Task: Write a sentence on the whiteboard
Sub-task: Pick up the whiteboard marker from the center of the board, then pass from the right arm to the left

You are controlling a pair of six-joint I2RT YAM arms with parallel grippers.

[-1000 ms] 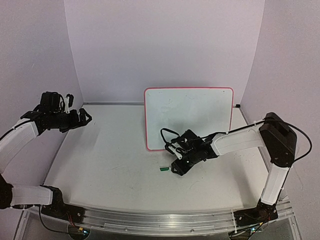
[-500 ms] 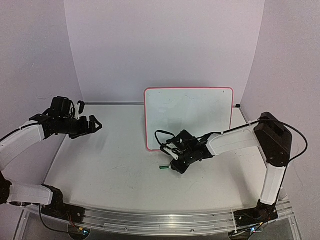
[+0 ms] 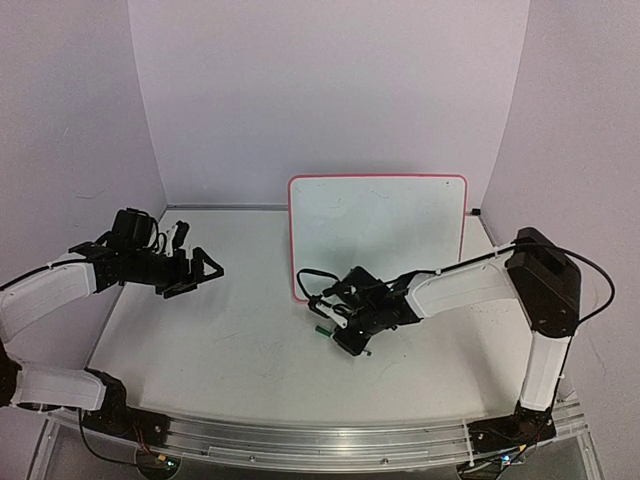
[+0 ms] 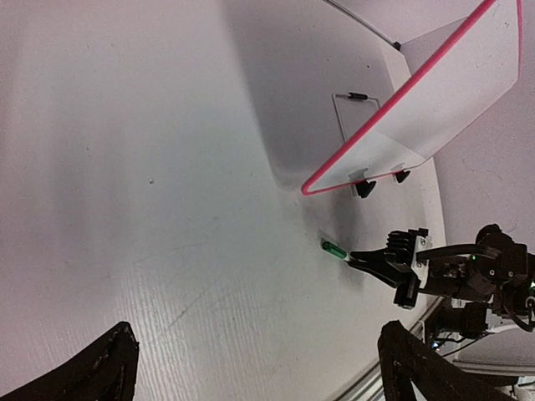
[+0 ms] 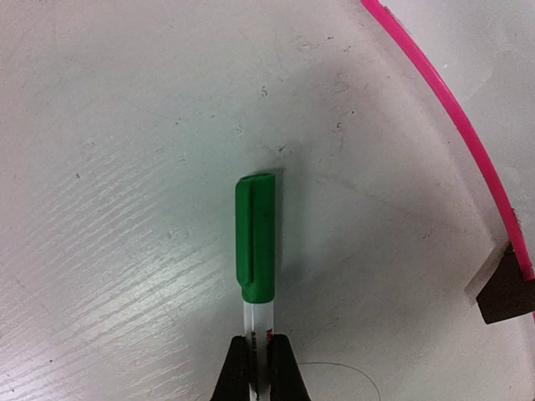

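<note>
right hand (image 5: 260, 352) now tight around marker (image 5: 256, 242)

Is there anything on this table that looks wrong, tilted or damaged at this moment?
Nothing is spilled or broken. The whiteboard stands on its feet and is blank. One thing: the marker lies on the table with its green cap on, while the fingers of the right gripper pinch its white barrel.

I count one small white rectangular board (image 3: 378, 235) with a thin red frame at my twelve o'clock, two black clip feet (image 4: 364, 189) under it, and one green-capped white marker (image 5: 256, 251).
</note>
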